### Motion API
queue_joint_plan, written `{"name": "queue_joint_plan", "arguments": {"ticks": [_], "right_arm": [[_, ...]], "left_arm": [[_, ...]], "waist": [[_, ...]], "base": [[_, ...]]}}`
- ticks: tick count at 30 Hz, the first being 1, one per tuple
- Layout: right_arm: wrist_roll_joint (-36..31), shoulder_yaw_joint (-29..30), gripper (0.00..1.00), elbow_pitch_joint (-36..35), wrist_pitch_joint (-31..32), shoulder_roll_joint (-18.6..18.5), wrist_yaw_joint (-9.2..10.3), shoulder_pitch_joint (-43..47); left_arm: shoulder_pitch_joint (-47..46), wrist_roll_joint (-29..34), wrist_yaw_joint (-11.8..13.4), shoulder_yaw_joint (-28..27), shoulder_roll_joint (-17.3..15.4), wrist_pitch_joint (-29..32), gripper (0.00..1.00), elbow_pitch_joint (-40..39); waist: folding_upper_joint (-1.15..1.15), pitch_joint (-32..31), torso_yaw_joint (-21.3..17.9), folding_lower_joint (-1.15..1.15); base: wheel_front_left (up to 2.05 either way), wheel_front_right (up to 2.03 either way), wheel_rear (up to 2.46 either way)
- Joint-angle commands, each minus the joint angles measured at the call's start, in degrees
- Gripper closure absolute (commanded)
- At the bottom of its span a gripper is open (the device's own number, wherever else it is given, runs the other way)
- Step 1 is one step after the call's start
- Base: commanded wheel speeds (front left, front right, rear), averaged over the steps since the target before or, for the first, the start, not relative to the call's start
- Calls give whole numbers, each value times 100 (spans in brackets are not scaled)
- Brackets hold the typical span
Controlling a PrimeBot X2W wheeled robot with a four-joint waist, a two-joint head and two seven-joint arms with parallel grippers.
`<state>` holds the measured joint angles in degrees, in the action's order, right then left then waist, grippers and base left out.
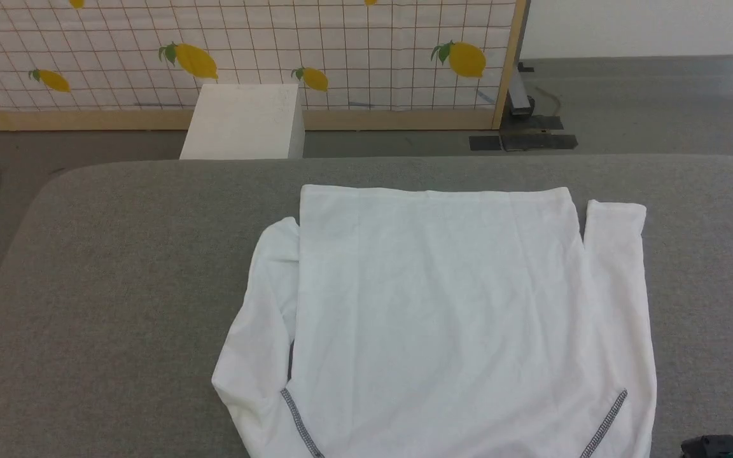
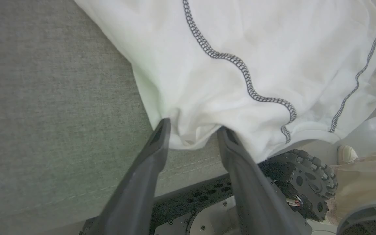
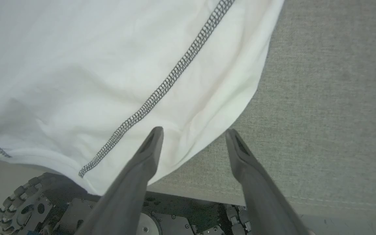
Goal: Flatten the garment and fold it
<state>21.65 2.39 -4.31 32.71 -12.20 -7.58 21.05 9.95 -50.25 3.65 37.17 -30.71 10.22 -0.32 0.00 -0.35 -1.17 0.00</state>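
Both the left gripper [image 2: 193, 127] and the right gripper [image 3: 194, 131] have open jaws at the shoulders of the shirt [image 1: 443, 305], which hang over the near edge of the grey pad [image 1: 118, 254], while its body lies flat toward the far edge.

surface: grey fabric table [image 1: 118, 254] | behind: lemon-print screen [image 1: 341, 51], white box [image 1: 245, 121] | floor: grey [image 1: 659, 108] | wall: white [image 1: 646, 25]

Garment [image 1: 443, 305] on table [image 1: 118, 254], overhanging near edge; box [image 1: 242, 121] on floor behind table.
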Motion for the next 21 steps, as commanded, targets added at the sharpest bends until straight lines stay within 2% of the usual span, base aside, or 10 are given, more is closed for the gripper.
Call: {"name": "queue_joint_plan", "arguments": {"ticks": [1, 5, 7, 13, 15, 17, 19, 21], "right_arm": [[31, 0, 0, 9, -58, 40, 9, -115], [146, 122, 0, -171, -50, 37, 9, -152], [178, 267, 0, -366, -11, 49, 9, -172], [88, 807, 0, -1034, -60, 306, 9, -263], [-53, 995, 0, -1258, -254, 471, 9, -329], [-242, 1108, 0, -1442, -525, 592, 9, -403], [-438, 1194, 0, -1565, -913, 699, 9, -502], [-686, 1167, 0, -1634, -1355, 766, 9, -586]], "left_arm": [[-112, 14, -13, -21, 33, -41, 0, 20], [5, -189, 98, -67, -22, 167, 0, -112], [108, -360, 237, -175, -108, 305, 0, -334], [453, -593, 828, -726, -475, 308, 0, -1310], [487, -417, 1081, -1021, -548, -30, 0, -1615], [410, -2, 1355, -1349, -533, -651, 0, -1795], [330, 333, 1535, -1554, -339, -1306, 0, -1895], [268, 630, 1608, -1601, -128, -1868, 0, -1888]], "waist": [[0, -4, -4, 0], [0, -18, -12, 0], [0, -23, -9, 0], [0, -87, 26, 0], [0, -85, 42, 0], [0, -64, 64, 0], [0, -33, 75, 0], [0, -4, 73, 0]], "base": [[0, 0, 0], [0, 0, 0], [0, 0, 0], [0, 0, 0], [0, 0, 0], [0, 0, 0], [0, 0, 0], [0, 0, 0]]}}
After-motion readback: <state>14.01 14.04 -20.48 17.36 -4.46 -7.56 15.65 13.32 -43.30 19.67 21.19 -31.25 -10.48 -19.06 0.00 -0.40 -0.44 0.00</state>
